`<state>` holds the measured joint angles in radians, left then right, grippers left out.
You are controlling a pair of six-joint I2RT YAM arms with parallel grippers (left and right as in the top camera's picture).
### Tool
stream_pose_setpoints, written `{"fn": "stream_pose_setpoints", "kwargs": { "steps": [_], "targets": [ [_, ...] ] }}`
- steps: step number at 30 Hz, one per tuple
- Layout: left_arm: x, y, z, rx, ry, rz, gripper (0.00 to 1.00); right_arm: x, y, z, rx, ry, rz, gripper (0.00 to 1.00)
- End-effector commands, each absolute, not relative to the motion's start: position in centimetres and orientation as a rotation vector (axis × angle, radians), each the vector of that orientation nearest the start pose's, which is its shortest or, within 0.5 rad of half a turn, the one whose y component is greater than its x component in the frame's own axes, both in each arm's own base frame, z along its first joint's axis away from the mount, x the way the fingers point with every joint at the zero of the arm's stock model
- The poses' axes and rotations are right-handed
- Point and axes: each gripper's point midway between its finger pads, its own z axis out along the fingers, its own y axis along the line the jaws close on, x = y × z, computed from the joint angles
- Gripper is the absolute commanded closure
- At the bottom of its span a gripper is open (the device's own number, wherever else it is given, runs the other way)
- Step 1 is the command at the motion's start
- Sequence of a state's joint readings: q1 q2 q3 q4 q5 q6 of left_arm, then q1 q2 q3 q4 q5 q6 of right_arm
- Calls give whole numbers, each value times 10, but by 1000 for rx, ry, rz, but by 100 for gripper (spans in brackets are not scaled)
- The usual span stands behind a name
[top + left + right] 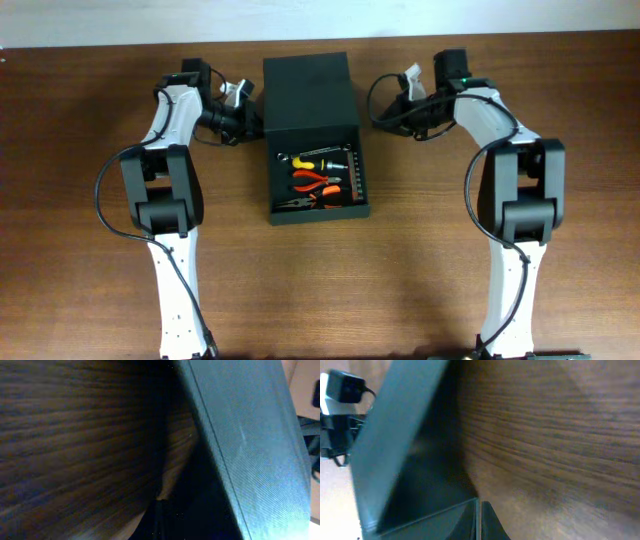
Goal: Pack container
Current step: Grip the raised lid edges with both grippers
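Container sat mid-table, between the two arms. Lid was open, flapped back toward the far edge. Tray inside held orange-handled pliers, a yellow-handled tool above them, and a row of small bits along the right side.

Left gripper was low at the lid's left edge. Right gripper was low at the lid's right edge. Touching or just beside: could not tell from overhead.

Both wrist views were blurred: each showed the dark lid at a slant, wood grain beside it and part of the other arm beyond the lid. Both pincers were closed.
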<state>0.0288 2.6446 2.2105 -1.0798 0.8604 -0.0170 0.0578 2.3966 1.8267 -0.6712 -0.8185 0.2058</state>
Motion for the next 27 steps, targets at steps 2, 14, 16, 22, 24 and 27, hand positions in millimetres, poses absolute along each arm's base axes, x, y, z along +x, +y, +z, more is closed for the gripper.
{"fn": "stream_pose_setpoints", "kwargs": {
  "steps": [2, 14, 16, 22, 24, 27],
  "targets": [
    [517, -114, 6, -54, 2787, -1305, 98, 502, 165, 11, -14, 2714, 1218, 96],
    [540, -132, 37, 73, 2539, -1502, 98, 519, 194, 42, -130, 2516, 1402, 96],
    [543, -135, 44, 86, 2494, -1543, 98, 523, 194, 44, -123, 2501, 1402, 96],
    [548, -137, 50, 106, 2450, -1566, 98, 528, 194, 46, -110, 2484, 1397, 96],
    [548, -137, 50, 107, 2450, -1565, 98, 528, 194, 46, -109, 2486, 1397, 96],
    [548, -137, 50, 107, 2450, -1565, 98, 528, 194, 46, -110, 2484, 1396, 96]
  ]
}}
